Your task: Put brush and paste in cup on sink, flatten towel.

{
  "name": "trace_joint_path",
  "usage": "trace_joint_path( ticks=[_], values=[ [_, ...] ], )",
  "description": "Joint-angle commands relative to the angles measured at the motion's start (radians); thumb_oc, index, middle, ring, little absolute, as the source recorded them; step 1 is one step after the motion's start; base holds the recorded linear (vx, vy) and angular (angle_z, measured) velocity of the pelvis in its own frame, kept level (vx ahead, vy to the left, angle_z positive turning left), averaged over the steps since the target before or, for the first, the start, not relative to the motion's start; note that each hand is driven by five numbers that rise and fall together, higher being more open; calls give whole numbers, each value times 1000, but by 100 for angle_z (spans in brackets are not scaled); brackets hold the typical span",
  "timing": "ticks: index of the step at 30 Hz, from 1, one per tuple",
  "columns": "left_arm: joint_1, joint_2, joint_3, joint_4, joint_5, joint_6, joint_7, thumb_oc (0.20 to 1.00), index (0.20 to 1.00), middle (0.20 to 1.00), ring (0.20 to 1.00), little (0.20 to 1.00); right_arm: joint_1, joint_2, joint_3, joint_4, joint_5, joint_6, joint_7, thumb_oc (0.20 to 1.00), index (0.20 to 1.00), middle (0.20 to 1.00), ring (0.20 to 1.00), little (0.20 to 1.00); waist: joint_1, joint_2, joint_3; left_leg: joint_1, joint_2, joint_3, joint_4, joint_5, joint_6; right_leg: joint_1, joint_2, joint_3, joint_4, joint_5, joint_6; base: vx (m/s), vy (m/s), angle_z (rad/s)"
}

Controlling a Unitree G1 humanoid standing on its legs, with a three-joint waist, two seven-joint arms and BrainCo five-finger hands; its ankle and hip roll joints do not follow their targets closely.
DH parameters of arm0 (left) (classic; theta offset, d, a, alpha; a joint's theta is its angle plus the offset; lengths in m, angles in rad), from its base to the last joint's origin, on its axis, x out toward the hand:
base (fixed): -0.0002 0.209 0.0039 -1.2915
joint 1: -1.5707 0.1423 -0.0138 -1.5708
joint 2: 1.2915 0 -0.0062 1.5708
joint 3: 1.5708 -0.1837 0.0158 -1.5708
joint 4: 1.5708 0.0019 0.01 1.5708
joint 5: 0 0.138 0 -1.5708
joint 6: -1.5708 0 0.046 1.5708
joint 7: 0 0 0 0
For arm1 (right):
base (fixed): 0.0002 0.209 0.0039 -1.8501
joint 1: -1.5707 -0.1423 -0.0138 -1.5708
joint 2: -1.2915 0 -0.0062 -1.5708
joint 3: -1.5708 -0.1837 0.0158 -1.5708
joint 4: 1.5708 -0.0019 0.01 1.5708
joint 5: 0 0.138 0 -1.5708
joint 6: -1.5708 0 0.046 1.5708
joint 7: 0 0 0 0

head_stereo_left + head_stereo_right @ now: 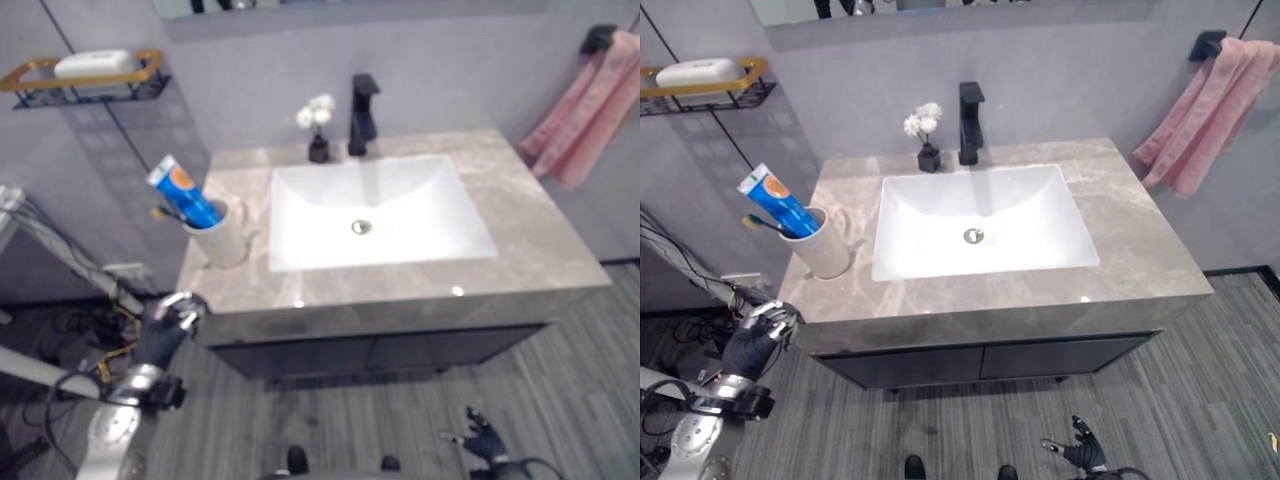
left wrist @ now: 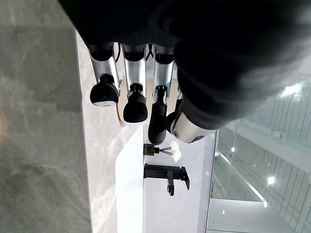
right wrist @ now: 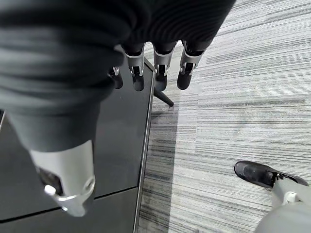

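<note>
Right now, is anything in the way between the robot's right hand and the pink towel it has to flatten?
The right hand hangs low near the floor, and the pink towel hangs on the wall above. The countertop corner juts out partly between them; otherwise nothing visible blocks it.

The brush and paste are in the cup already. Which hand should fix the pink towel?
Probably the right hand. The pink towel hangs bunched from a hook on the wall at the robot's right, past the counter. The left hand is low at the counter's near left corner, below the cup.
</note>
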State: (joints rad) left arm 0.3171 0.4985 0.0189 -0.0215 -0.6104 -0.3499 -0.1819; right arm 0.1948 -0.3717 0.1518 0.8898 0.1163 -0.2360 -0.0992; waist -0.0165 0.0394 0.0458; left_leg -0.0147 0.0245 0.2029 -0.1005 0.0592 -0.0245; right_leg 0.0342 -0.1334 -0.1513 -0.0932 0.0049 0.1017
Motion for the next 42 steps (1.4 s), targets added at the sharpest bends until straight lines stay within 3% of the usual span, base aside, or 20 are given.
trace_joint_path(
  ticks=[1,42],
  values=[
    [-75,4,45,-31,2,-82,29,200,200,200,200,200,-67,9,29,23,-19,-28,-19,1000,1000,1000,1000,1000,-12,-42,32,-2,38,-47,13,-92,4,-32,-76,-53,6,52,37,0,0,0],
    [-254,4,35,-21,87,-133,181,200,200,200,200,200,-110,-11,61,-20,-16,-39,-50,1000,1000,1000,1000,1000,-35,-65,82,-76,49,-39,13,-83,-3,-120,-61,-33,6,63,37,7,0,-1]
  ],
)
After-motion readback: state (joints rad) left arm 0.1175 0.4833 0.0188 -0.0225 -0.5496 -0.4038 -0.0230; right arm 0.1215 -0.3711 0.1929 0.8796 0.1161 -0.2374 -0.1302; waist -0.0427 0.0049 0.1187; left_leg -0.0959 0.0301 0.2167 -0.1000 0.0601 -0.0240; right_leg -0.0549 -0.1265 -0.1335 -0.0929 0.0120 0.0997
